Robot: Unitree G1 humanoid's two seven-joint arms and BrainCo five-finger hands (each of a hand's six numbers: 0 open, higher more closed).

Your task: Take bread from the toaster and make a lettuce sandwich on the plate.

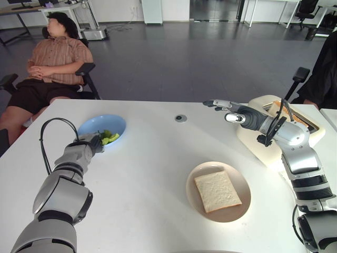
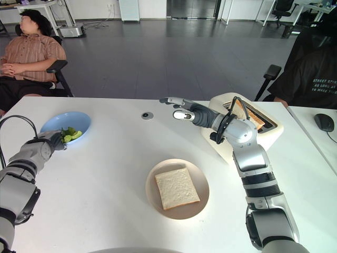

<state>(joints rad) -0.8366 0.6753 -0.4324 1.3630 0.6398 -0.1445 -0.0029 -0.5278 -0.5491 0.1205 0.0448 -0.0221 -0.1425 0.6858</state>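
I'm moving the left hand (image 1: 87,146) beside green lettuce leaves (image 1: 109,137) in the pale blue bowl (image 1: 97,125). I cannot tell if it is gripping them. They are meant for the white bread slice (image 1: 217,191) lying on the round tan plate (image 1: 191,191). The right hand (image 1: 225,107) is hovering splayed and empty beside the cream toaster (image 1: 253,141).

Bread slice (image 1: 217,191) lies on the plate (image 1: 239,176); left hand (image 1: 89,145) at the lettuce (image 1: 109,137) bowl (image 1: 95,123), right hand (image 1: 224,105) outstretched by the toaster (image 1: 253,139).

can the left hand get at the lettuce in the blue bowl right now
Likely yes: the left hand is at the rim of the blue bowl, right beside the lettuce, with nothing between.
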